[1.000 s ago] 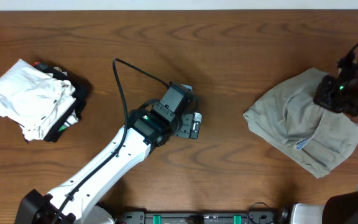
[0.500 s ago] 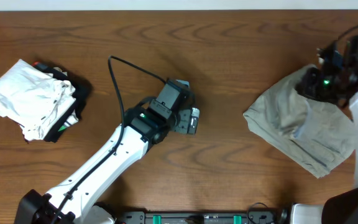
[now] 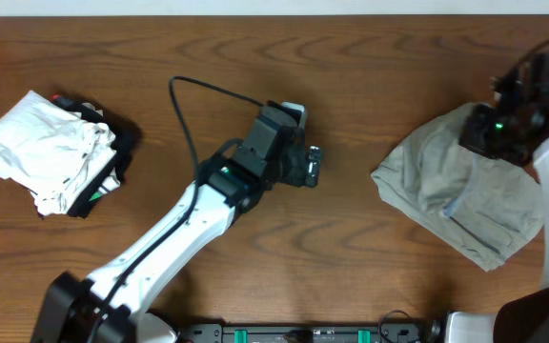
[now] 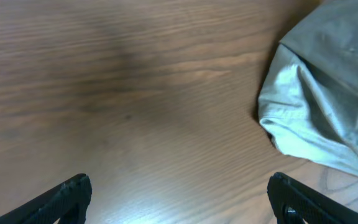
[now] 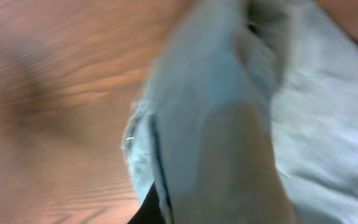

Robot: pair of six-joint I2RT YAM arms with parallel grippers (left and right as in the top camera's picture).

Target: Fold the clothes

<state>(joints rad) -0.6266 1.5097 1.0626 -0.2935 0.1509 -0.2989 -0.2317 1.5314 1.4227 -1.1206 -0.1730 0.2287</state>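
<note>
The khaki-green garment (image 3: 446, 191) is found crumpled at the right end of the table (image 3: 351, 76), its longer dimension judged to run obliquely from the far edge of the heap toward the near right corner. The right gripper (image 3: 489, 133) is set over the far right part of it. Its jaws are closed tight, and a fold of the cloth appears to be pinched in them, though the right wrist view is too blurred for certainty. The left gripper (image 3: 311, 167) is held wide open with nothing in it, above bare wood near the middle of the table. It is pointed rightward, so that the garment lies ahead and to the right of it and well apart. In the left wrist view a rounded, doubled edge of the cloth is seen ahead and to the right, and only tabletop lies between. The right arm is thus the nearer, while the garment's left corner is the part closest to the left arm. A white cloth garment (image 3: 36, 148) heaped over a black garment (image 3: 117, 143) is left at the far left, behind the left gripper and out of the path.
</note>
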